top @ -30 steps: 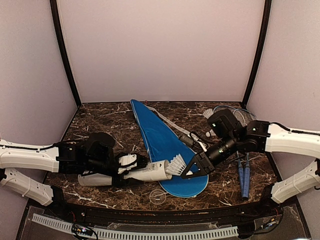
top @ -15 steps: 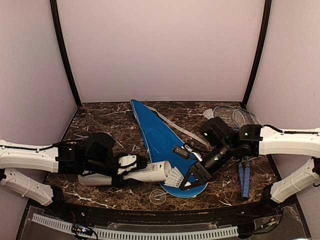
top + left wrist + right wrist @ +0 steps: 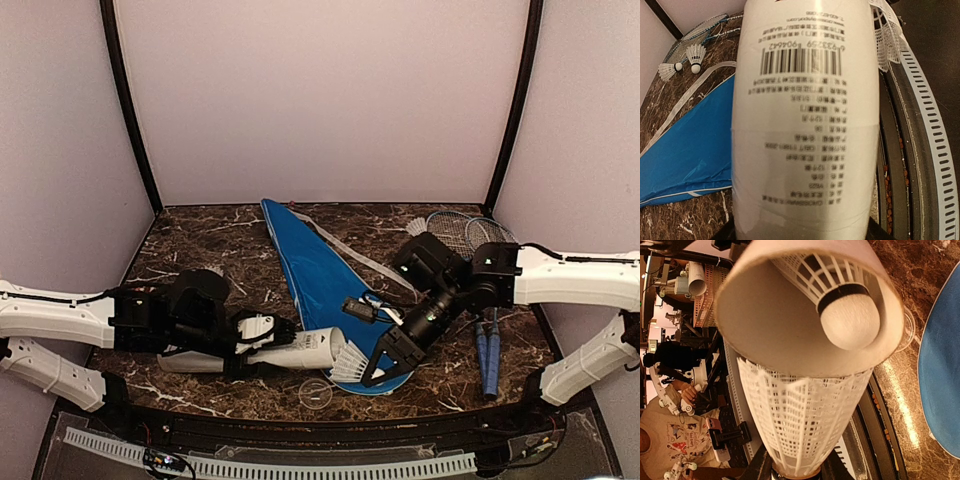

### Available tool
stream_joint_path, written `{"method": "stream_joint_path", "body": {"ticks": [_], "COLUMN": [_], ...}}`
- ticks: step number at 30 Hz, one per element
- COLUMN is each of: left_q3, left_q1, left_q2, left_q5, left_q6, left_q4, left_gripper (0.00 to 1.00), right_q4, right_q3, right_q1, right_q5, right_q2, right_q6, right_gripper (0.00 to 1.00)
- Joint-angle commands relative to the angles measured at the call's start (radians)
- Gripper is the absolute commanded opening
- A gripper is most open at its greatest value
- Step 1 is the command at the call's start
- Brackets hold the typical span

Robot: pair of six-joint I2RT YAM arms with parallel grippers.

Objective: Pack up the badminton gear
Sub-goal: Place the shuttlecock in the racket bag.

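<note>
The left hand [image 3: 258, 340] is clamping around the long white tube [image 3: 300, 350], which is held up on its side above the front part of the marble tabletop [image 3: 200, 240] with its open mouth pointing toward the right arm. The right hand [image 3: 374, 374] is pinching a white feathered shuttlecock [image 3: 800, 415] by its cork end and holding the skirt up to that mouth. The skirt seems to be brushing the rim, though the wrist view is too close to say for sure. Another shuttlecock [image 3: 847, 315] is sitting cork-outward inside the tube. The big blue racket cover [image 3: 315, 270] is lying flat in the middle of the tabletop, its wide end under the right hand. The two rackets [image 3: 487, 345] are resting at the right side, blue handles toward the front, and two loose shuttlecocks [image 3: 696, 54] are lying by their heads. A small clear round lid [image 3: 316, 394] is sitting just in front of the tube's mouth.
</note>
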Motion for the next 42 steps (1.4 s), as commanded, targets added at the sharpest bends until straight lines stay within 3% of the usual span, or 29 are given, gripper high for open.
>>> {"method": "stream_joint_path", "body": {"ticks": [1,9,24,42], "left_q3": [-0.007,-0.008,-0.007,-0.014], "left_q1": [-0.007,-0.007,-0.007,-0.009], "left_q2": [-0.023,-0.027,-0.035,-0.047], "left_q5": [-0.019,-0.013,-0.022,-0.014], "left_q6": [0.012,0.011,0.007,0.010], "left_q4": [0.023,0.027,0.027,0.034], "left_gripper": [0.61,0.61,0.61,0.61], "right_q4": [-0.028,0.075,0.111,0.145], "right_q3": [0.068,0.022,-0.012,-0.034], "right_q1": [-0.004,-0.059,-0.063,-0.078], "right_q5": [0.067,0.094,-0.014,-0.018], "right_q2": [-0.046,-0.135,-0.090,-0.067], "right_q6": [-0.001,0.077,0.071,0.112], "right_gripper": [0.23,0.24,0.25,0.23]}}
